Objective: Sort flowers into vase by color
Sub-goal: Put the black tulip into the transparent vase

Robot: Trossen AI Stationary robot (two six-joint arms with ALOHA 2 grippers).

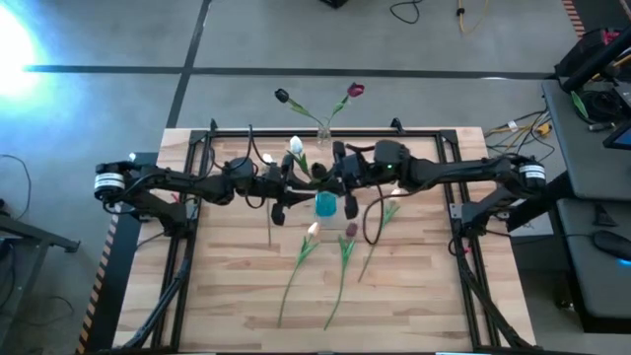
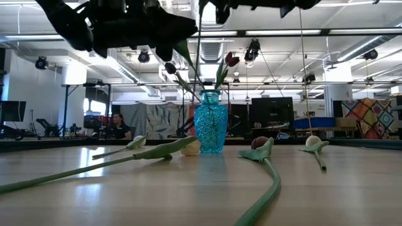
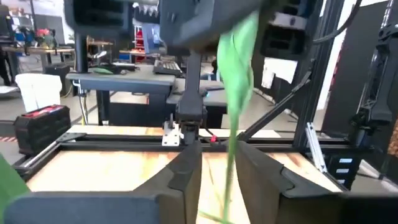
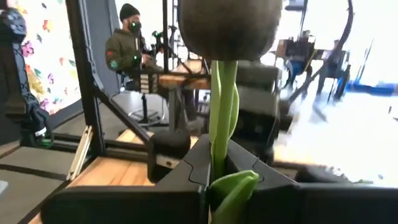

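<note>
a dark-headed tulip [image 1: 296,146] is held upright between the two grippers, above the middle of the table. its green stem [image 4: 222,112] is seen pinched between the closed fingers [image 4: 193,165] of the right gripper [image 1: 340,176], with a leaf bulging out just under the pinch. the same stem [image 3: 237,118] also runs between the fingers [image 3: 186,171] of the left gripper [image 1: 286,179], which are parted narrowly around it; whether they touch it cannot be told.

directly under the two grippers a blue glass vase [image 1: 325,204] stands on the wooden table [image 1: 237,266]. in the low view two dark maroon tulips [image 2: 232,59] are seen standing in a clear glass vase behind it, leaning apart above its rim; from above their heads [image 1: 355,90] show beyond the grippers, past the far edge of the table.

nearer than the grippers, three more flowers lie flat on the table: a peach-cream tulip [image 1: 312,231] below the left gripper, a maroon tulip [image 1: 350,230] below the right gripper, and another pale tulip [image 1: 391,209] just to the right gripper's outer side. their long stems [image 1: 340,281] run toward the near edge.

both arms reach in from opposite sides and meet at the centre, close together.

a seated person in dark clothing [image 4: 127,46] is seen in the room beyond the table.
</note>
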